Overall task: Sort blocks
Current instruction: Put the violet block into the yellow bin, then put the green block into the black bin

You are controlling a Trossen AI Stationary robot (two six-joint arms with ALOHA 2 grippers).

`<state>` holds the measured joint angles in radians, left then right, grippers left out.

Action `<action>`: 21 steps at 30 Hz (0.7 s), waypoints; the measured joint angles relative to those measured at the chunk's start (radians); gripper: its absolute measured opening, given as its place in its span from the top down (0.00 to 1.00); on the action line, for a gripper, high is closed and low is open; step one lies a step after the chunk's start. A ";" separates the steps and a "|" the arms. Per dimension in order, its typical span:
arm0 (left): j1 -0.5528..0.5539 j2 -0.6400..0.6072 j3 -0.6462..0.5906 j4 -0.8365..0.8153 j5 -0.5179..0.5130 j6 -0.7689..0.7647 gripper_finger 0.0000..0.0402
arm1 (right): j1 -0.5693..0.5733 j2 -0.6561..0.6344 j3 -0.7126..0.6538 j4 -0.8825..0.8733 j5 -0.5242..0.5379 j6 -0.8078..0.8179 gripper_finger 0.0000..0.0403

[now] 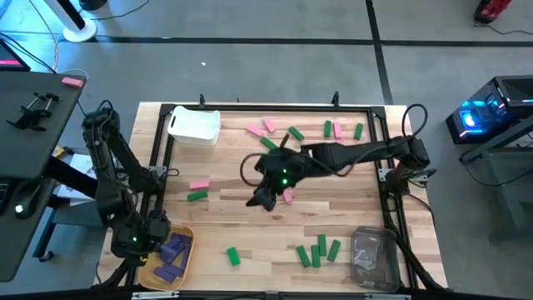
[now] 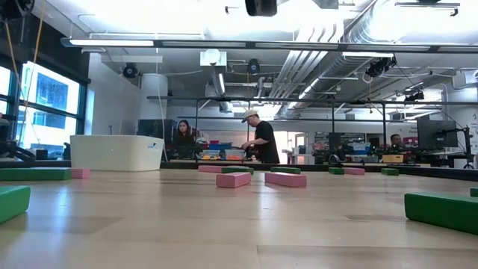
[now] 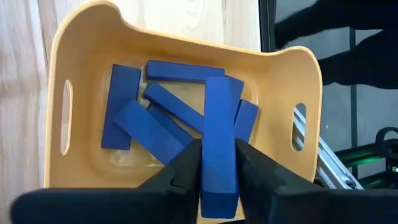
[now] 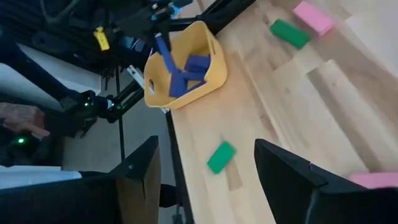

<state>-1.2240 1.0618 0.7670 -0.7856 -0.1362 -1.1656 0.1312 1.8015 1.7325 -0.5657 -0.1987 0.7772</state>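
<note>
The left gripper [image 3: 217, 171] was positioned directly above the yellow bin [image 3: 74, 68] at the table's near left corner, its fingers [image 3: 180, 171] clamped on a purple block [image 3: 219, 143] held lengthwise between them. Below the claw, several purple blocks [image 3: 155, 127] already lay heaped and crossed in the bin. For a clean release, the held block was judged best lowered toward the heap before the fingers were parted, so that it would not bounce off the pile or over the rim. The bin's walls stood well outside the fingers, so no obstruction was judged on that side.

The right gripper [image 1: 268, 197] was stationed over mid-table with its fingers [image 4: 140, 165] spread apart and nothing between them. A pink block [image 1: 287, 196] lay just beside the claw, and was judged its likely next pick. Farther from that claw, a pink and green pair [image 1: 197, 190] lay toward the left arm, a cluster of green blocks [image 1: 319, 251] lay near the front edge beside a clear bin [image 1: 373, 257], and mixed pink and green blocks [image 1: 296, 133] lay toward the back, near a white bin [image 1: 194, 126]. The two arms were well apart, so no collision was judged likely. People [image 2: 261, 138] stood in the room beyond the table.
</note>
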 joint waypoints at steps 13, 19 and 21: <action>0.110 0.000 0.044 0.008 0.098 0.079 0.53 | 0.119 -0.115 0.000 -0.146 0.158 -0.018 0.52; 0.274 -0.001 0.098 0.055 -0.026 0.185 0.50 | 0.171 -0.137 0.000 -0.320 0.209 0.010 0.52; 0.355 0.000 0.103 0.067 -0.055 0.258 0.50 | 0.194 -0.135 0.000 -0.408 0.210 0.041 0.52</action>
<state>-0.8689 1.0615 0.8703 -0.7188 -0.1911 -0.9077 0.3256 1.6663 1.7321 -0.9739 0.0113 0.8177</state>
